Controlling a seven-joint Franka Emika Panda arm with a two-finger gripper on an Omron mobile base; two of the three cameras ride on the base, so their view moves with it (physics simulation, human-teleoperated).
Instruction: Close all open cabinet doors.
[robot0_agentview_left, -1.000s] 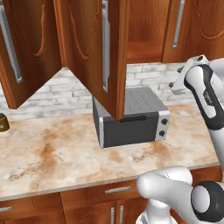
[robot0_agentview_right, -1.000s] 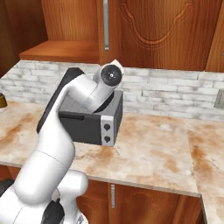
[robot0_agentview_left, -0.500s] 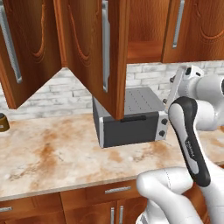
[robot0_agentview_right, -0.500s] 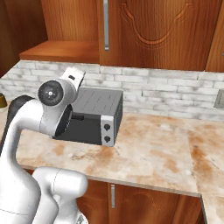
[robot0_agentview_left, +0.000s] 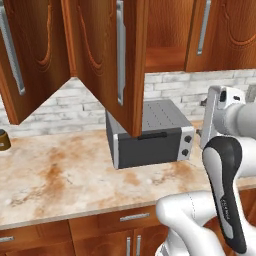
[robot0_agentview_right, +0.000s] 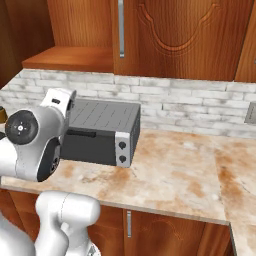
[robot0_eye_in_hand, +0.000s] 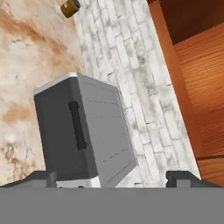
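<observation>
1. Fingers (robot0_eye_in_hand: 112, 179) stand spread wide and grasp nothing; the two dark tips, one (robot0_eye_in_hand: 41, 178) at each side of the hand view's lower edge, are well apart with the toaster oven (robot0_eye_in_hand: 83, 131) between them.
2. Beyond the tips, the grey toaster oven (robot0_agentview_left: 150, 134) sits on the counter (robot0_agentview_left: 60, 175) with its back toward the white brick backsplash (robot0_agentview_right: 190, 105); its dark door carries a black bar handle (robot0_eye_in_hand: 76, 124), and two knobs show on its light end panel (robot0_agentview_right: 121, 145).
3. Above the oven, one of the cabinet doors (robot0_agentview_left: 107, 60) stands swung out over the counter, its long silver bar handle (robot0_agentview_left: 120, 50) vertical and its lower corner in front of the oven's top in the left base view.
4. A second open door (robot0_agentview_left: 27, 55) angles outward further left, meeting the first in a V from this camera.
5. Behind them the cabinet's wooden shelf floor (robot0_agentview_right: 70, 57) lies exposed; to its right a carved door (robot0_agentview_right: 185, 35) sits flush and shut.
6. A small brown jar (robot0_agentview_left: 4, 140) rests on the marbled counter at the far left, seen also at the top of the hand view (robot0_eye_in_hand: 70, 7).
7. Below the counter edge run drawer fronts with short horizontal handles (robot0_agentview_left: 134, 217).
</observation>
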